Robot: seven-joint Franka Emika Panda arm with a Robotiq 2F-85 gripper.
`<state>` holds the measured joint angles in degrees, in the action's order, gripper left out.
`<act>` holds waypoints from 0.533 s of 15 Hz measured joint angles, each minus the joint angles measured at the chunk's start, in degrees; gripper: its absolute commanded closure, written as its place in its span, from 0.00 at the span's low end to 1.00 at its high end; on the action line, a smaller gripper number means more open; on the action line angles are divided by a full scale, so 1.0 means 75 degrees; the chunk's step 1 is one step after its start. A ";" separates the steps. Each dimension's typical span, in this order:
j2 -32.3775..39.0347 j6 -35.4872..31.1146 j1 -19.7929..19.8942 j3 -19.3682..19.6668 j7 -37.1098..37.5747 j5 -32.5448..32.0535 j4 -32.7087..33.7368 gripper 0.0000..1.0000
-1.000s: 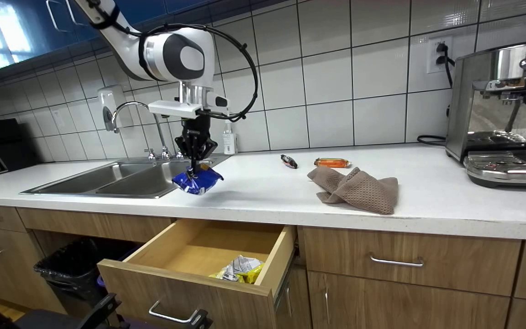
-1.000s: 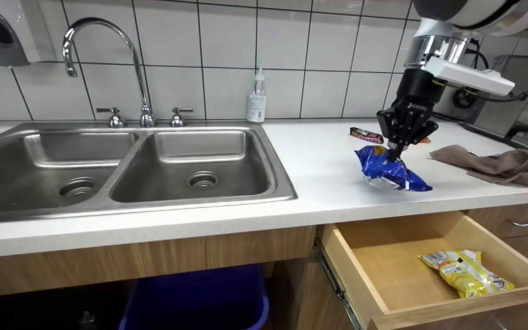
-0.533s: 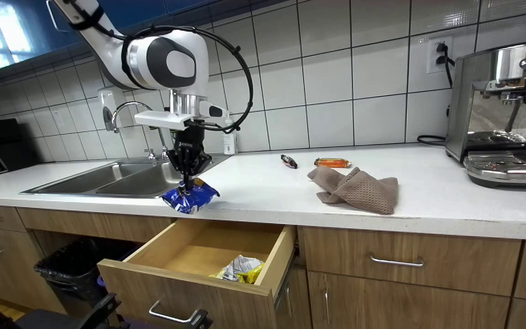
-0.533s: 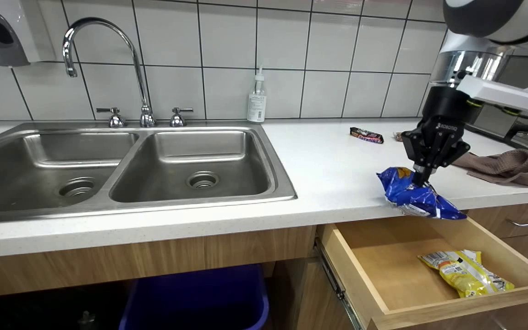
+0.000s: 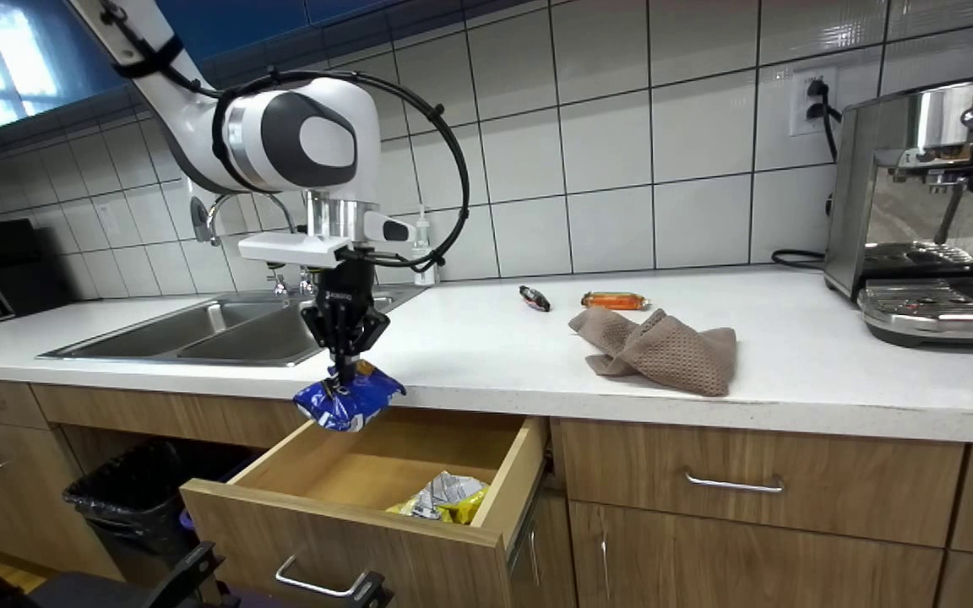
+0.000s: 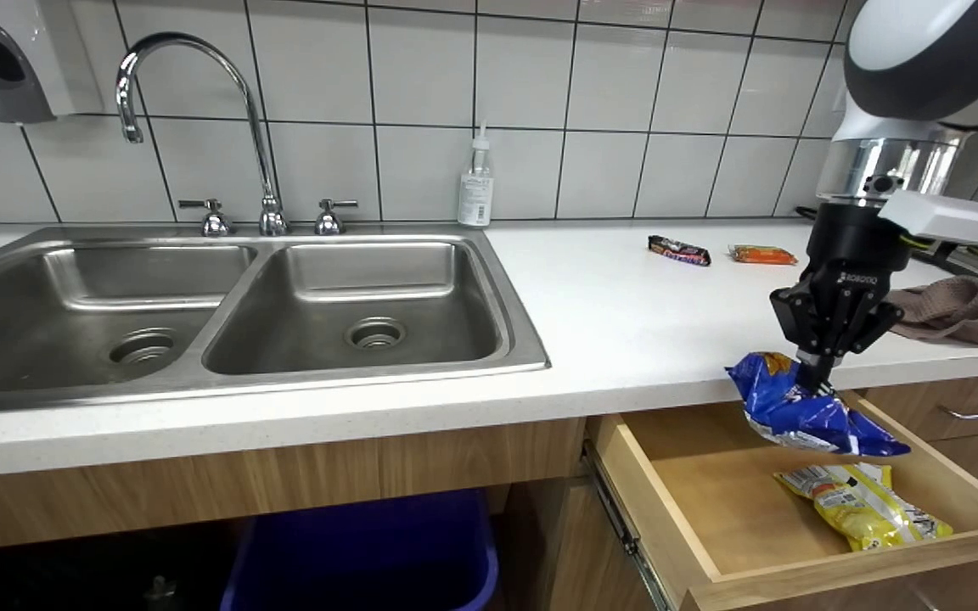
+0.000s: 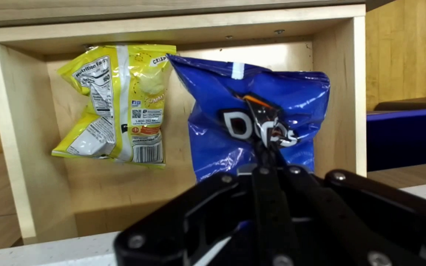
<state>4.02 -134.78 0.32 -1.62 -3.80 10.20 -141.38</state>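
Wrist view shows your fingers (image 7: 261, 157) gripping a fold near the middle of the blue snack bag (image 7: 250, 111), which hangs above the pulled-out drawer (image 7: 359, 92). Probably it is light, soft and slippery, with fragile content; hold by this gathered film.

A white, dark-seamed tiled wall (image 5: 605, 135) runs behind a pale counter (image 5: 470, 329). Wood-grain cabinets (image 5: 748, 549) stand below, and glossy blue cupboards (image 5: 258, 25) hang above, bright light (image 5: 18, 59) gleaming on one. In the wrist view, yellowish wooden flooring (image 7: 401, 48) shows.
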 measured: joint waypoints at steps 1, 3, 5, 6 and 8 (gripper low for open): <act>0.0028 -0.0032 -0.0013 0.0000 0.0000 -0.0102 -0.0041 1.00; 0.0128 -0.0098 -0.0050 0.0000 0.0008 -0.0312 -0.0087 1.00; 0.0281 -0.0196 -0.0090 0.0000 0.0015 -0.0508 -0.0095 1.00; 0.0365 -0.0255 -0.0109 -0.0001 0.0017 -0.0591 -0.0095 1.00; 0.0533 -0.0369 -0.0149 -0.0001 0.0033 -0.0773 -0.0095 1.00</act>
<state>8.02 -137.55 -0.80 -1.62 -3.56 4.40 -142.10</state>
